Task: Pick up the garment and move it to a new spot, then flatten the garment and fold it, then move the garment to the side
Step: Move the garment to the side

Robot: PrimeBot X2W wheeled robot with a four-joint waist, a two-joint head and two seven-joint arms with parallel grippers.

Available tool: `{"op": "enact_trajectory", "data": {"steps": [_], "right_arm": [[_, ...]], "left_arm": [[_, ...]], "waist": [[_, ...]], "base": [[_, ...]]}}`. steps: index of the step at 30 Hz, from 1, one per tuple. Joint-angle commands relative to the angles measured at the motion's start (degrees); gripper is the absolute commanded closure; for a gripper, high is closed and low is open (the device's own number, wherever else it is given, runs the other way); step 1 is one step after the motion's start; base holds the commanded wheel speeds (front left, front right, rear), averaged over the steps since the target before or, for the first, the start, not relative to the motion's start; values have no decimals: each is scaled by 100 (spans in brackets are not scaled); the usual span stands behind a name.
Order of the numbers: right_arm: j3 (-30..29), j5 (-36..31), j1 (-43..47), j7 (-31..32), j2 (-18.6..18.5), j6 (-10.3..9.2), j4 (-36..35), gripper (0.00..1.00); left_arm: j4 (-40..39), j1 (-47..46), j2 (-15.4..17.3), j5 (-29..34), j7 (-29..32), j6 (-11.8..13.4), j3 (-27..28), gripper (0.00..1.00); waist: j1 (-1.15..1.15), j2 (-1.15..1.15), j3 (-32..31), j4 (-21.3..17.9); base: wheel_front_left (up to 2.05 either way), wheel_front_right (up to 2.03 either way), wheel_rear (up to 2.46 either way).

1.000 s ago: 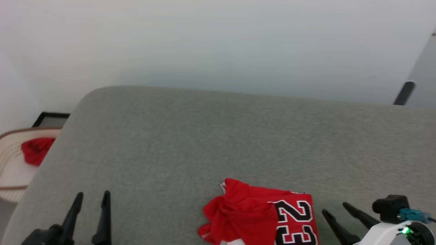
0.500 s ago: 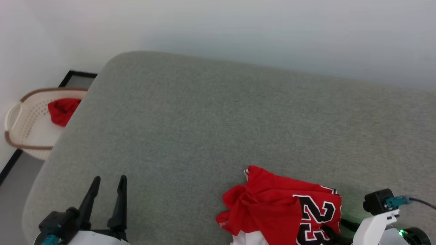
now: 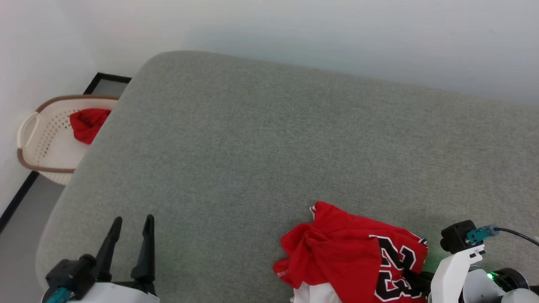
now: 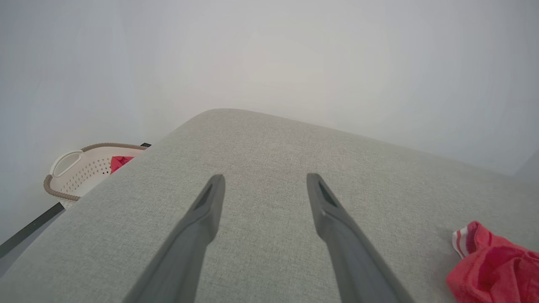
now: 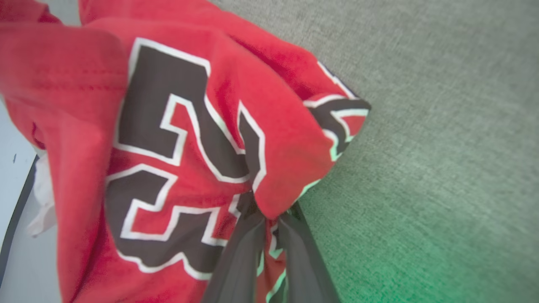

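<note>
The right gripper (image 5: 269,219) is pinching a fold of the red T-shirt (image 3: 345,252) between its fingers, right beside the black "23". The shirt is lying crumpled at the near right of the grey upholstered surface (image 3: 252,147). The left gripper (image 3: 133,219) is hovering over the near left part with its fingers spread and nothing between them. A cream laundry basket (image 3: 25,130) is sitting on the floor (image 3: 21,235) off the left corner, with a plain red cloth (image 3: 88,124) inside.

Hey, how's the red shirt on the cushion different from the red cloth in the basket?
The shirt carries black, white-edged numbers; the cloth looks plain red. The shirt lies on the grey cushion; the cloth sits in the basket beside it. The right pincer is shut on the shirt; no pincer holds the cloth. Both are red and crumpled.
</note>
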Motion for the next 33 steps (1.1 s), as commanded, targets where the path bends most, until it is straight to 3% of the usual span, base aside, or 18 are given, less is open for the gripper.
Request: {"op": "enact_trajectory", "data": {"steps": [1, 16, 33], "right_arm": [[51, -71, 35, 50, 0, -9, 29, 100], [-221, -298, -569, 392, -778, -8, -781, 100], [159, -411, -1929, -237, -1827, -8, -888, 100]], "left_arm": [[8, -13, 1, 11, -14, -19, 15, 0], [-115, -31, 6, 122, -9, -55, -67, 0], [-346, -691, 76, 333, -8, -73, -256, 0]], "waist": [[0, 0, -50, -54], [0, 0, -230, -670], [0, 0, 415, -1792]], "base": [[0, 0, 0], [0, 0, 0], [0, 0, 0]]}}
